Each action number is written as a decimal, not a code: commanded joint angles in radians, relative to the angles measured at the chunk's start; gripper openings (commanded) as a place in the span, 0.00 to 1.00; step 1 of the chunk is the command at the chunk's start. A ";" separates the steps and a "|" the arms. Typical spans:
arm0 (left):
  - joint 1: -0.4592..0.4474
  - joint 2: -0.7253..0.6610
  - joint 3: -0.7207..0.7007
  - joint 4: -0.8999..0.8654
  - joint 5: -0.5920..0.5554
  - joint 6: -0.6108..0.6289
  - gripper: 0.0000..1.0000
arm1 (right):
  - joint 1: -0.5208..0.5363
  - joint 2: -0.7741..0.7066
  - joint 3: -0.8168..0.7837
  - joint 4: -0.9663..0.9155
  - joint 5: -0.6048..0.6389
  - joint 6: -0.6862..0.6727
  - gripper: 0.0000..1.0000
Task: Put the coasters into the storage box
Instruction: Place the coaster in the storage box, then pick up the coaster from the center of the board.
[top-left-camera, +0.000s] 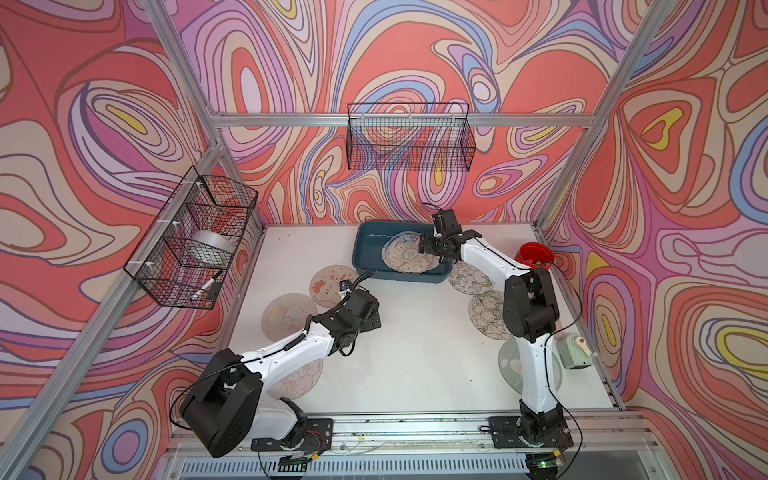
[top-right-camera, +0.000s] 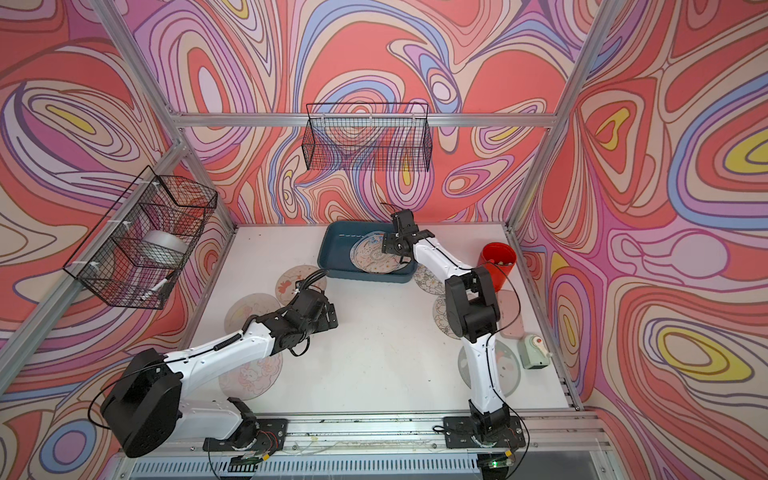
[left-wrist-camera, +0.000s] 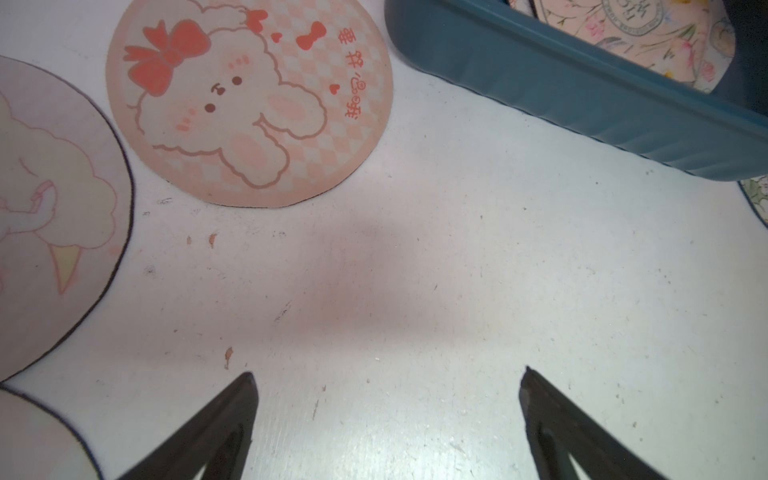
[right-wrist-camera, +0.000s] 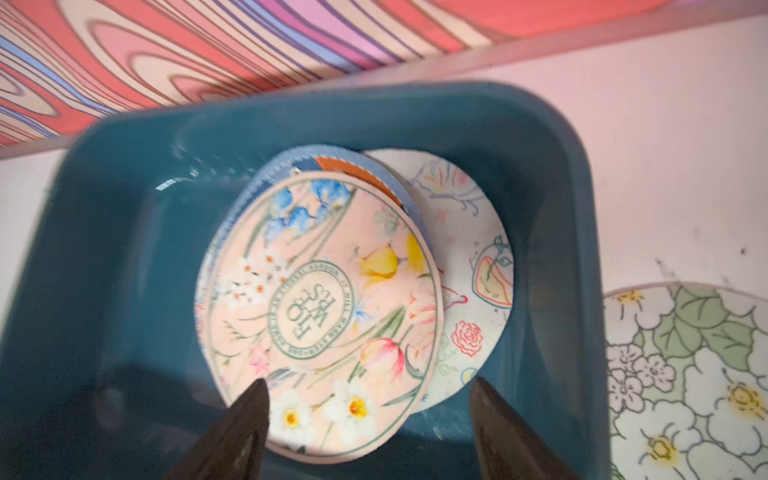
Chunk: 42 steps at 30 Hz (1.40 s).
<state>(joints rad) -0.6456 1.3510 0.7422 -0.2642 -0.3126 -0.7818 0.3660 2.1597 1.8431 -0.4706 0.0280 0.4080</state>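
- Right now the storage box (top-left-camera: 368, 249) sits at the far side of the table (top-left-camera: 415, 353), with three coasters (top-left-camera: 399, 261) overlapping inside it.
- The top one, a floral coaster (right-wrist-camera: 324, 291), carries a round green stamp with a few stacked letters in the middle (the ring of small print around it is too blurred to trust).
- Under it lie a blue-rimmed coaster (right-wrist-camera: 266, 166) and a pale coaster (right-wrist-camera: 469, 291) printed with a rose.
- The right jaws hang over the box, spread apart and gripping nothing.
- The left jaws stand wide over bare table, empty.
- Near them lies a cartoon-animal coaster (left-wrist-camera: 249, 104) with a red bow and red Chinese characters along one edge.
- More coasters lie loose on the table beside both arms.
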 joint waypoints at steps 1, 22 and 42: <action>0.025 0.019 0.039 -0.075 -0.020 -0.004 1.00 | 0.001 -0.056 -0.040 0.035 -0.088 -0.011 0.76; 0.262 0.304 0.276 -0.085 0.095 0.269 0.96 | 0.024 -0.382 -0.475 0.187 -0.235 0.047 0.76; 0.329 0.586 0.517 -0.256 0.142 0.319 0.89 | 0.023 -0.449 -0.524 0.185 -0.234 0.067 0.76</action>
<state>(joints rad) -0.3275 1.9087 1.2274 -0.4534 -0.1677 -0.4805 0.3878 1.7294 1.3365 -0.2985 -0.2070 0.4660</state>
